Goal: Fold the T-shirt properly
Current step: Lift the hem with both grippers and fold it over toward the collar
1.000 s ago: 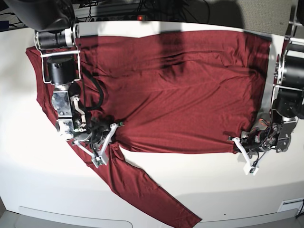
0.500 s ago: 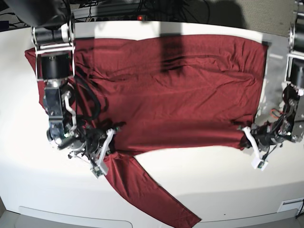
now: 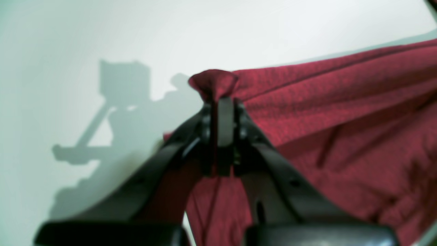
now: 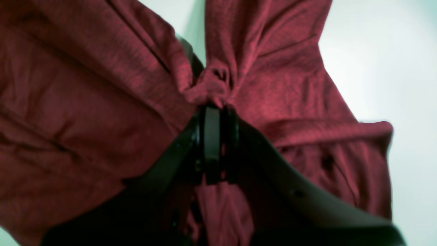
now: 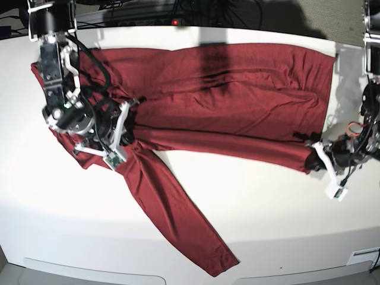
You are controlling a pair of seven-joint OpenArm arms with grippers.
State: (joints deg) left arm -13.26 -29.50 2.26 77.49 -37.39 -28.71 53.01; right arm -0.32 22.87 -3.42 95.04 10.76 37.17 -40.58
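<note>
The white table [image 5: 249, 208] carries nearly everything here, and across its far half lies the T-shirt [image 5: 237, 89], a dark red long-sleeved garment spread sideways, with its near long edge lifted off the surface and doubled toward the far edge. That raised edge runs as a taut band between the two arms, which suggests the shirt is held at both ends so the body can be folded lengthwise in one even sweep rather than bunching. One sleeve [image 5: 178, 219] trails loose toward the front of the table, not yet tucked in, so the fold looks only partly made. On the base view's left, the right gripper [image 4: 215, 109] has its jaws pinched tight on a gathered knot of cloth near where that sleeve joins the body. On the base view's right, the left gripper [image 3: 218, 102] is likewise clamped narrow on a small tuft at the hem corner, fabric poking up above the fingertips. Both grips sit at the edge's ends, likely to keep it straight.
</note>
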